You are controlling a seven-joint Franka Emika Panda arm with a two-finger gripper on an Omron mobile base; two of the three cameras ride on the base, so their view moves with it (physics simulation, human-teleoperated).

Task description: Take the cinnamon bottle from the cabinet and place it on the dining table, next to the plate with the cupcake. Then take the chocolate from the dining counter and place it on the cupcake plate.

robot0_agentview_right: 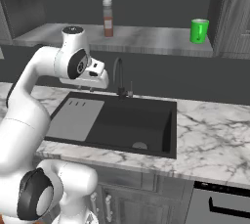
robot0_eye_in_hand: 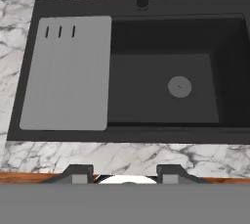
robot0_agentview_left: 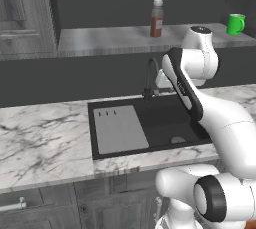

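two things stand on the cabinet (robot0_agentview_left: 30, 18) shelf above a white marble counter (robot0_agentview_left: 40, 138) with a black sink (robot0_eye_in_hand: 161, 76): the cinnamon bottle (robot0_agentview_left: 157, 18) upright near the middle, and a green mug (robot0_agentview_left: 235, 24) well apart toward the right end. a dark faucet (robot0_agentview_right: 118, 77) rises behind the basin. the gripper (robot0_eye_in_hand: 126, 173) hangs over the sink, open and holding nothing.

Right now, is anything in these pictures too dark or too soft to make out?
Left base view: the cabinet interior is dark, yet the cinnamon bottle stands out, its label soft. Right base view: the green mug is bright, even light. Hand view: the black sink basin swallows detail, only its drain reads clearly.
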